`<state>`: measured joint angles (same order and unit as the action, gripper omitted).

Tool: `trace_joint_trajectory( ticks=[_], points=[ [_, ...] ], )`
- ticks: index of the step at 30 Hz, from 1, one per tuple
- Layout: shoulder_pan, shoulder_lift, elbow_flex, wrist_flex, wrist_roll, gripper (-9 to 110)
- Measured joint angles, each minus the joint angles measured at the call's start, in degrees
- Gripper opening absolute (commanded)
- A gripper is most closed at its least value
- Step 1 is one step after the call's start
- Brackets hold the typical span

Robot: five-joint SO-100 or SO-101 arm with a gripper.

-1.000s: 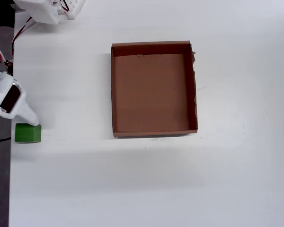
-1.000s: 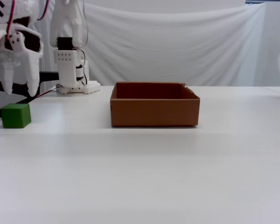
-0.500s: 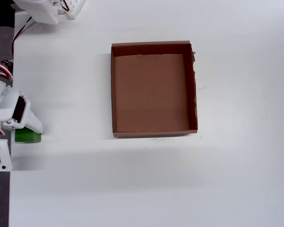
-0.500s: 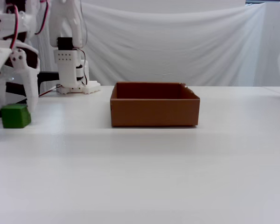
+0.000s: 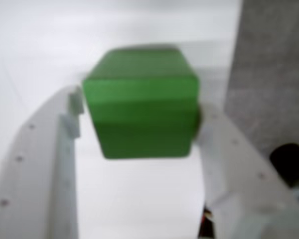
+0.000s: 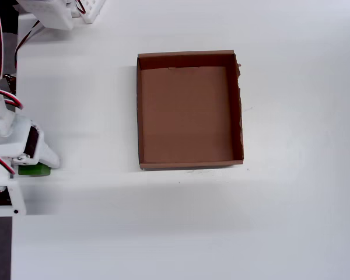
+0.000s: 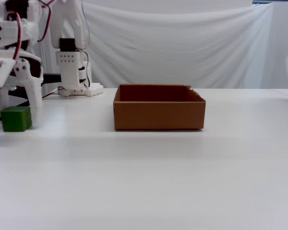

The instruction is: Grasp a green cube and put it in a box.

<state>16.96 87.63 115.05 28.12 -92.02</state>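
The green cube (image 5: 139, 109) fills the middle of the wrist view, sitting between my two white fingers. My gripper (image 5: 139, 113) is open and straddles it, with the right finger (image 5: 214, 134) against the cube's side and the left finger (image 5: 65, 129) just beside it. From overhead, the gripper (image 6: 30, 165) covers most of the cube (image 6: 32, 170) at the table's left edge. In the fixed view the cube (image 7: 16, 119) rests on the table beside one lowered finger (image 7: 36, 98). The brown box (image 6: 139, 111) stands empty mid-table, well right of the cube, and the fixed view shows the box (image 7: 158, 115) from the side.
The arm's white base (image 7: 72, 62) stands at the back left, with red and black wires running from it. A dark strip (image 6: 0, 251) marks the drop-off past the table's left edge, right by the cube. White cloth hangs behind the table.
The gripper has moved forward over the cube and come down around it, hiding most of it from overhead. Cube and box have not moved.
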Motion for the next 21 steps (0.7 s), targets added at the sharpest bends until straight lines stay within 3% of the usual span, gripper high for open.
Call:
trace_joint_trajectory(
  ticks=[15,21],
  points=[
    [-1.41,0.0,-0.53,1.58,0.18,15],
    [-4.83,3.6,-2.2,7.56,6.5,15]
  ],
)
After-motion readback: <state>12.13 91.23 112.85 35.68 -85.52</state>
